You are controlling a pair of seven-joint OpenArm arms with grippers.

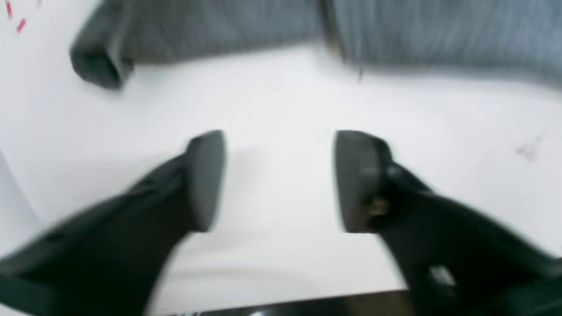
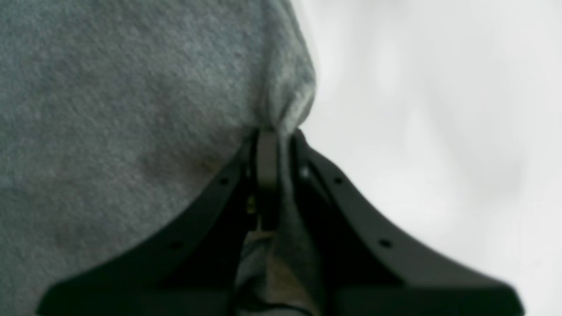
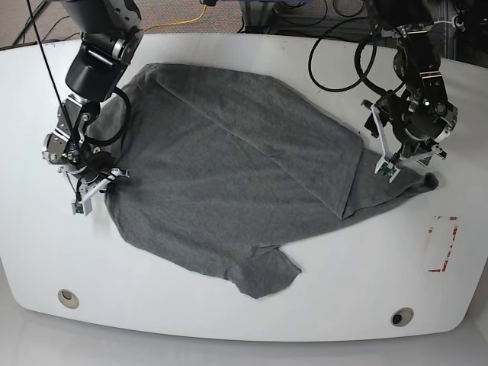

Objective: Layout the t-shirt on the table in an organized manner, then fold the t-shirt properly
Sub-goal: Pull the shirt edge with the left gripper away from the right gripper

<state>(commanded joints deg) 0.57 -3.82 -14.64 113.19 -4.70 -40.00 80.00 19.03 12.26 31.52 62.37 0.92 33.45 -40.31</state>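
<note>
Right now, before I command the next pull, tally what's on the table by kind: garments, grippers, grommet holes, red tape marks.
Garments: 1, the t-shirt
Grippers: 2, the left gripper open over the table, the right gripper shut on the shirt's edge
Grommet holes: 2
Red tape rectangles: 1
Total: 6
</note>
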